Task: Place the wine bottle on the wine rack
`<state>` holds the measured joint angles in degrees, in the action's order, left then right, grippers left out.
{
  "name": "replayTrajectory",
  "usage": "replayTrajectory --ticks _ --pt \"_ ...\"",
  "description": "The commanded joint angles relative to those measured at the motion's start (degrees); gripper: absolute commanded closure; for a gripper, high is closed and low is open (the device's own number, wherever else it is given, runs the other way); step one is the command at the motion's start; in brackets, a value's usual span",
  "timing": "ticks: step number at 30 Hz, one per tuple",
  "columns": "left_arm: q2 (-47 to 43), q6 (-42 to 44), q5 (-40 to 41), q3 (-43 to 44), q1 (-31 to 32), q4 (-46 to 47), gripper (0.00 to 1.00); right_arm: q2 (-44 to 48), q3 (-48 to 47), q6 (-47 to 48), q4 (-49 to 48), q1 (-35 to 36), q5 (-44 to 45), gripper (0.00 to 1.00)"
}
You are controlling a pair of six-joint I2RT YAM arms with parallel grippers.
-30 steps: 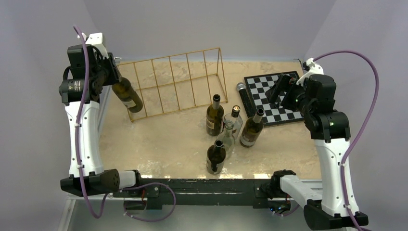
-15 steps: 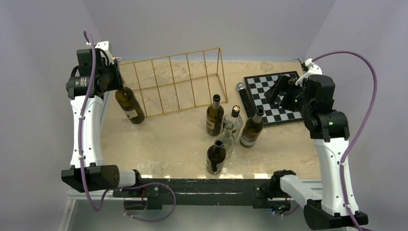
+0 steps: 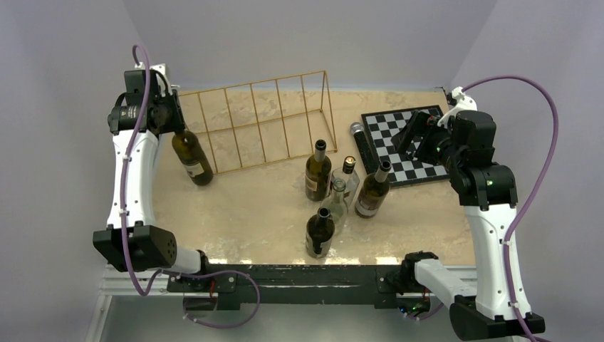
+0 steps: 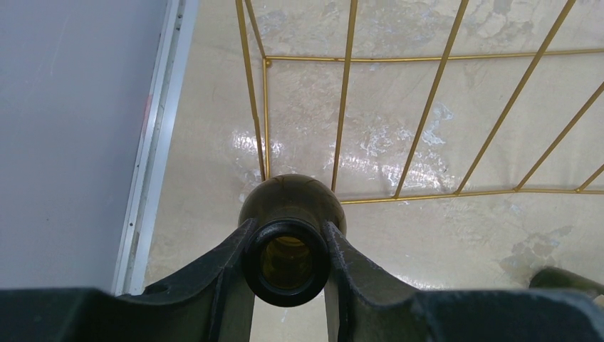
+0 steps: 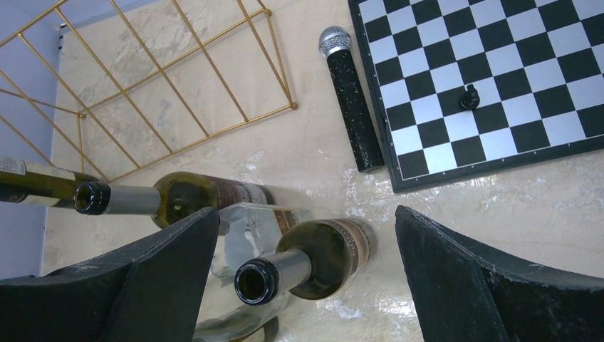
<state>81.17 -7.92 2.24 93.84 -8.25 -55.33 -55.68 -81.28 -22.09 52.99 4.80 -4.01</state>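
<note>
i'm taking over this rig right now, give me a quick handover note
Left gripper: shut on the neck of the wine bottle, which is upright at the near-left corner of the wine rack. I cannot tell whether its base touches the table.
Right gripper: open and empty, over the chessboard side.
Done: the bottle is gripped and at the rack.
Left: set it into a slot and release.
Five other bottles stand mid-table, none on the rack.
</note>
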Motion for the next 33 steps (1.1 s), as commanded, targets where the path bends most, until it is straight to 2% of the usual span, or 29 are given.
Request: replayTrajectory --ticks 1,18,22,28,33 --pt "0.0 -0.9 1.1 1.6 -0.5 7.7 1.0 0.9 -0.5 -0.6 -1.5 -0.3 0.8 0.01" --pt "6.9 -2.7 1.4 0.5 -0.4 9.3 1.0 -1.4 -2.1 -0.6 -1.4 -0.3 0.4 0.01" --pt "8.9 -2.9 1.4 0.9 -0.4 11.1 0.93 -1.5 -2.2 -0.5 -1.5 -0.2 0.7 0.01" --pt "11.9 -3.4 2.4 1.5 -0.4 15.0 0.93 -1.3 -1.8 -0.7 -1.7 -0.3 1.3 0.01" --pt "14.4 -4.2 3.5 2.1 -0.4 18.3 0.88 -0.7 -1.1 -0.9 -2.3 -0.3 1.5 0.01"
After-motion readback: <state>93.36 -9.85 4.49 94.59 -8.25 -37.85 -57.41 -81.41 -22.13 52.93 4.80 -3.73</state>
